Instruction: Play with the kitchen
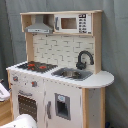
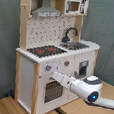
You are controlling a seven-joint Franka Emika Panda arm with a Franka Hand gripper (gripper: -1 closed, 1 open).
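Observation:
The kitchen (image 1: 60, 75) (image 2: 54, 47) is a tall white and light-wood toy. It has a black-red hob (image 1: 37, 65) (image 2: 46, 51), a black faucet (image 1: 84, 59) (image 2: 70, 34) over the sink (image 1: 72, 74), a grey hood (image 1: 39, 25) (image 2: 46, 11) and a windowed oven door (image 1: 27, 105) (image 2: 52, 90). In the second exterior view my white arm (image 2: 87, 90) reaches in from the lower right. My gripper (image 2: 53, 72) is out in front of the kitchen, short of the knob panel above the oven door. In the first exterior view only a white part of the arm (image 1: 22, 121) shows at the bottom edge.
A toy microwave (image 1: 72, 22) (image 2: 73, 5) sits on the upper shelf. The kitchen stands on a wooden table (image 2: 17, 108) in front of a grey-green curtain (image 1: 117, 45). A white object (image 1: 2, 92) pokes in at the first exterior view's left edge.

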